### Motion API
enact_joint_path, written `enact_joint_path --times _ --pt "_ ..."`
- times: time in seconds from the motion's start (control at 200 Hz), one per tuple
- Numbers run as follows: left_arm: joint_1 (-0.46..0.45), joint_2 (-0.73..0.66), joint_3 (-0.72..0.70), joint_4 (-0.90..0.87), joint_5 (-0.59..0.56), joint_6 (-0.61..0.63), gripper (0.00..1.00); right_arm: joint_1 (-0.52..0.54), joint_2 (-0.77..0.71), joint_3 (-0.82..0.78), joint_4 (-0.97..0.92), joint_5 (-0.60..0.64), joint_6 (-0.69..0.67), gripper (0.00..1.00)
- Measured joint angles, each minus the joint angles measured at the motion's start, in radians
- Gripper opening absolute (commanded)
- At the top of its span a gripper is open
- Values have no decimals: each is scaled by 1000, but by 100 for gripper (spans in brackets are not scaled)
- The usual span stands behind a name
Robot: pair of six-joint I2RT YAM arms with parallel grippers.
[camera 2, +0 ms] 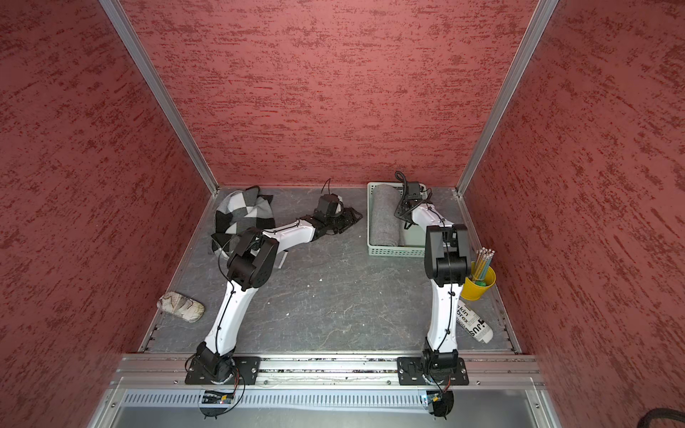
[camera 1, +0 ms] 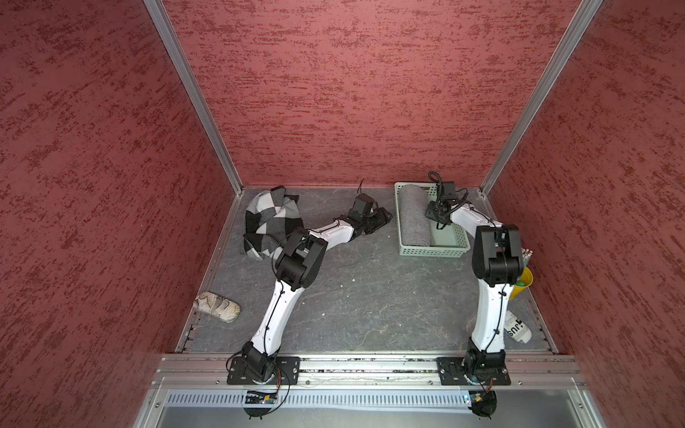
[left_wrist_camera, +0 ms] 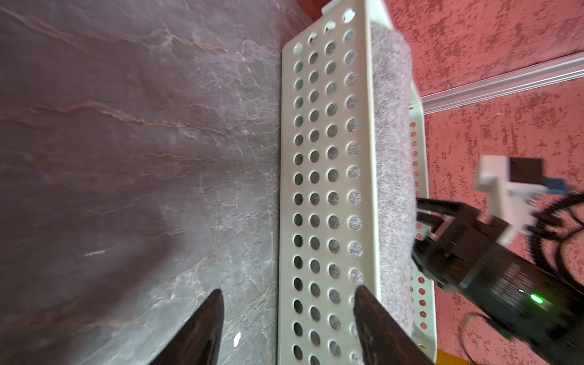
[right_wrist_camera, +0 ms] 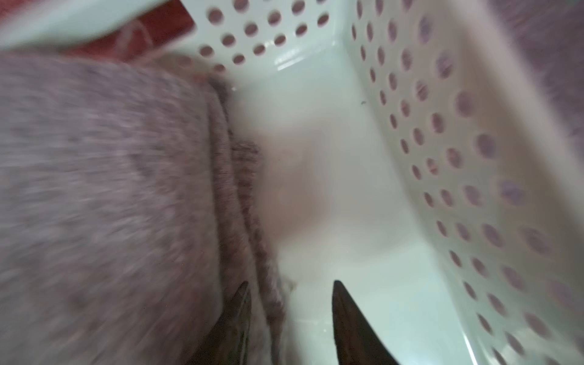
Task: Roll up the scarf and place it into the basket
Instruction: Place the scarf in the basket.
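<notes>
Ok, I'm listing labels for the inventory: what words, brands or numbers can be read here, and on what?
"skin": on the white printed pack lying by the yellow pencil cup, in a top view.
"brex": the line under it, a doubtful reading.
Larger letters on the same pack: turned, not readable.
Pencils in the cup: any print too small.
Basket: no lettering visible.

There was one basket [camera 1: 432,252], one rolled scarf [camera 1: 415,218], one checkered cloth [camera 1: 270,216]. There was one yellow cup [camera 2: 478,291], one printed tube [camera 2: 476,324].
</notes>
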Motion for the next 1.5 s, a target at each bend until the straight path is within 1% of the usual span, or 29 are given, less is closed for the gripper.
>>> enact_joint_path --times 0.1,0.376,0.496,0.656,0.792,0.897,0.927,0.967,1.002,1.042,1.167,1.268,1.338,1.398,1.498 --pt "-1 27 56 -16 18 0 66 -2 45 24 6 -40 0 40" --pt "-9 110 203 -77 55 0 66 12 52 54 31 -153 -1 40" --pt "-15 140 243 -109 69 0 66 24 74 79 37 -192 -3 41" --pt "-18 199 344 -155 84 0 67 26 116 135 3 -171 -3 47" --pt "-15 209 370 -178 98 0 68 -2 108 160 -34 -137 -3 50" --pt "-15 208 364 -172 118 0 73 -29 69 155 -69 -110 -19 52" --pt "-15 201 345 -161 125 -1 78 -35 47 145 -73 -105 -26 52" --pt "-14 189 315 -147 130 -6 88 -44 8 127 -79 -100 -32 53" --pt "-14 174 283 -137 137 -10 94 -50 -33 104 -80 -97 -38 54" --pt "-11 150 241 -128 144 -5 100 -51 -84 76 -82 -94 -41 54" --pt "-2 33 95 -113 153 1 99 -36 -250 -13 -76 -93 -50 54" --pt "23 -136 -59 -100 145 23 100 -1 -368 -101 -56 -93 -51 50" --pt "50 -283 -174 -88 116 50 100 47 -434 -162 -47 -93 -51 49" --pt "87 -427 -281 -80 80 82 99 110 -468 -199 -43 -90 -51 48" --pt "184 -651 -432 -88 27 131 100 248 -483 -222 -36 -82 -50 47"
